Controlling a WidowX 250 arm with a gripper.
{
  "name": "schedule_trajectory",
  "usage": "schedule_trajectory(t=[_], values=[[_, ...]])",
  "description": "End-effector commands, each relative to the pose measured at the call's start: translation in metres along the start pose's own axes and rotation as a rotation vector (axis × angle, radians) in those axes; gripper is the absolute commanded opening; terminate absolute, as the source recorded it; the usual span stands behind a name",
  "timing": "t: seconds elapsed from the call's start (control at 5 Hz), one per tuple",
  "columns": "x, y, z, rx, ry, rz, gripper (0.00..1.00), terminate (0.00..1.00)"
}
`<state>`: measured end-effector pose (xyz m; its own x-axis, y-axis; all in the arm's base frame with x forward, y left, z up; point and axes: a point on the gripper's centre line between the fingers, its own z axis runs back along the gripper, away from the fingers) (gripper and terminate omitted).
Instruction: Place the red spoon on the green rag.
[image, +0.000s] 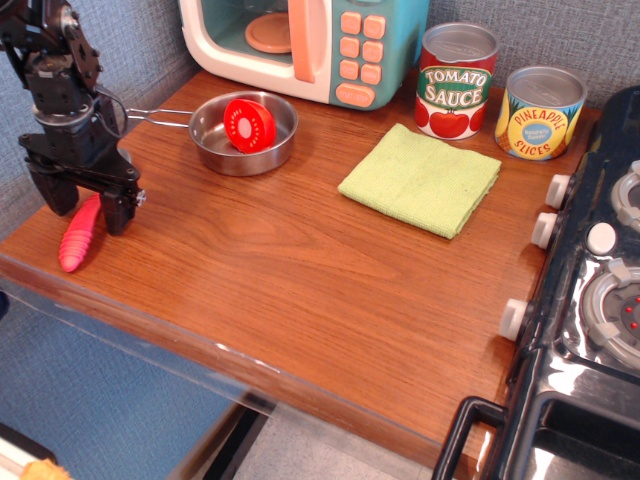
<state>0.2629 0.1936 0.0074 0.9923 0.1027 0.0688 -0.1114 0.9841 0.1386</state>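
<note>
The red spoon (73, 243) lies at the left edge of the wooden counter; only the lower part of its pinkish-red ribbed handle shows, and its silver bowl is hidden behind the gripper. My black gripper (88, 207) is low over the spoon, open, with one finger on each side of the upper handle. I cannot tell whether the fingers touch the handle. The green rag (421, 179) lies flat at the middle right of the counter, far from the gripper, with nothing on it.
A small metal pan (213, 158) holding a red disc (249, 124) stands just behind and right of the gripper. A toy microwave (300, 40), a tomato sauce can (457, 80) and a pineapple can (540, 112) line the back. A toy stove (600, 300) borders the right.
</note>
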Motion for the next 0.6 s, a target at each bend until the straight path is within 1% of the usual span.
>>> schedule_trajectory(t=[0.0, 0.2, 0.4], values=[[-0.005, -0.009, -0.005, -0.014, 0.002, 0.015, 0.00, 0.00], [-0.005, -0.014, -0.003, -0.027, -0.005, 0.037, 0.00, 0.00], [-0.003, -0.022, 0.014, -0.054, -0.013, 0.051, 0.00, 0.00]])
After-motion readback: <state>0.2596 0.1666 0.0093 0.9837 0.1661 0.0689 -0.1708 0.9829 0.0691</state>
